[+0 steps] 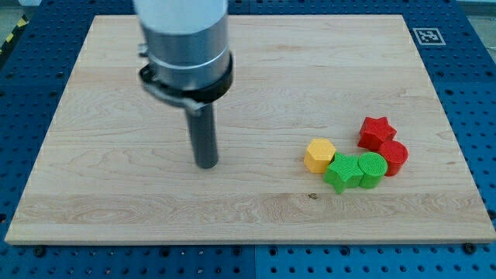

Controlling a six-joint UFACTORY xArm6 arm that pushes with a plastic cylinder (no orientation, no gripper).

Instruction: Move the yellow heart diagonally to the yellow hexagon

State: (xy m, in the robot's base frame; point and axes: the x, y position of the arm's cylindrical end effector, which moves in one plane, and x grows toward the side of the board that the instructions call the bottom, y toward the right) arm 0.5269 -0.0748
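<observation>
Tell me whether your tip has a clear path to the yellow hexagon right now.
Probably yes. My tip sits well to the view's left of the yellow hexagon, with only bare board between. The green star touches its far, lower-right side, out of the way.

The surface [116, 194] lies open around my tip [206, 163]. Passage at the view's lower right is blocked by a tight cluster: yellow hexagon [318, 154], green star [341, 171], green cylinder [372, 169], red cylinder [393, 156], red star [377, 132].

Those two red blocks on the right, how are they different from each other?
The red star has pointed arms; the red cylinder is round. The star sits nearer the view's top, the cylinder below it, beside the green cylinder. Both share the same red and look similar in size, and they appear to touch.
</observation>
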